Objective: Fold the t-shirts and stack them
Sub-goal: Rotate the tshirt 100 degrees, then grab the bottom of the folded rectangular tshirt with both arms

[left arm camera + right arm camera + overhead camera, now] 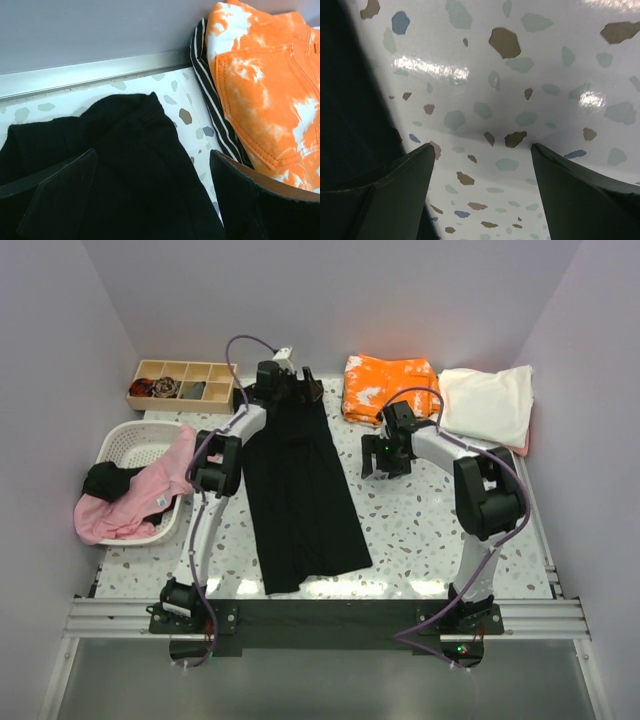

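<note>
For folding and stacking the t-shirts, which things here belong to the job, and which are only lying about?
Belong to the job: black t-shirt, orange blotched shirt, cream shirt, pink shirt.
Lying about: white basket, wooden tray.

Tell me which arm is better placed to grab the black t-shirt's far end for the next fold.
Left, I'd judge. The left gripper hangs open right over the black t-shirt's far end, with cloth between its fingers in the wrist view. The right gripper, also open, faces the speckled table beside the shirt.
</note>
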{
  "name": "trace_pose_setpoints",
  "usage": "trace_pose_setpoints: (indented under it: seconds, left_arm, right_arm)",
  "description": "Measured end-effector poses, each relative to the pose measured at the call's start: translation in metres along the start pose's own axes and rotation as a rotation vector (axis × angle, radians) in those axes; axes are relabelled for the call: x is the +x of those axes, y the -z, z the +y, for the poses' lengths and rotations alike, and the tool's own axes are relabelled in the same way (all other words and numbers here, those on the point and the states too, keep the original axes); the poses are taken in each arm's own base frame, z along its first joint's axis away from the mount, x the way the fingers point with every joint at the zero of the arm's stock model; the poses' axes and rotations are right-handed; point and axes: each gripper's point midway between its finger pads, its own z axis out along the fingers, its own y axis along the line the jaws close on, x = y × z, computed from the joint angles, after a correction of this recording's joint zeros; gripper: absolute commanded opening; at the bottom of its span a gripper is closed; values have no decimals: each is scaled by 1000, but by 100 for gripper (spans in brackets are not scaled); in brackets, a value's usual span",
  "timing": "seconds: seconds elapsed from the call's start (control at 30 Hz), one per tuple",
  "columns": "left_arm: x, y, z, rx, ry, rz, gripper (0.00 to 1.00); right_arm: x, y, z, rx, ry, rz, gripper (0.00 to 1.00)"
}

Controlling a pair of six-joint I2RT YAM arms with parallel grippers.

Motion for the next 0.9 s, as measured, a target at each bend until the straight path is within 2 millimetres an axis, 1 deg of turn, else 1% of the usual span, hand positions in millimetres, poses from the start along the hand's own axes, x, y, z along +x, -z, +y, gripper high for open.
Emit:
trace_pose_setpoints:
  seconds: [0.13,0.2,0.3,0.33,0.4,0.43,0.5,0.57,0.6,0.63,0.67,0.7,0.73,0.77,0.8,0.83,0.9]
  left_arm:
    - [4,4,-3,5,-5,-25,100]
    - [5,9,-11,10,1,-16,100]
    - [-8,16,-39,37,-12,-23,100]
    - [-15,22,-53,43,-19,-22,100]
    - [-24,42,-85,44,-37,-11,99]
    - [-32,58,-104,32,-53,-22,98]
    - [-35,100,-139,10,-69,-24,98]
    - [-30,159,-176,-1,-79,-33,95]
    - [-27,185,-189,-3,-83,-48,93]
    - [-23,211,-196,-13,-74,-61,91]
    - [-12,235,-194,-35,-59,-58,88]
    - [1,256,-189,-62,-38,-57,84]
    - [18,275,-182,-95,-6,-47,82]
    - [37,289,-173,-131,22,-23,81]
    - [66,306,-161,-186,58,19,80]
    - [97,321,-156,-228,88,74,80]
    - [151,346,-156,-279,120,192,81]
  right_arm:
    - [11,11,9,-65,13,1,83]
    - [12,19,16,-99,22,-8,83]
    - [9,35,24,-145,43,-37,83]
    - [9,41,27,-161,51,-44,83]
    - [12,51,32,-188,61,-49,83]
    - [15,55,33,-199,64,-48,83]
    - [27,61,36,-228,67,-36,83]
    - [48,67,36,-252,62,-8,83]
    - [59,70,36,-264,57,9,83]
    - [70,72,36,-277,51,28,83]
    - [81,75,36,-290,47,42,83]
    - [91,77,36,-300,41,55,83]
    - [101,80,37,-311,35,68,83]
    - [110,82,37,-322,30,79,82]
    - [118,84,37,-333,19,92,82]
    - [123,86,39,-346,13,101,82]
    - [136,90,43,-371,-2,122,81]
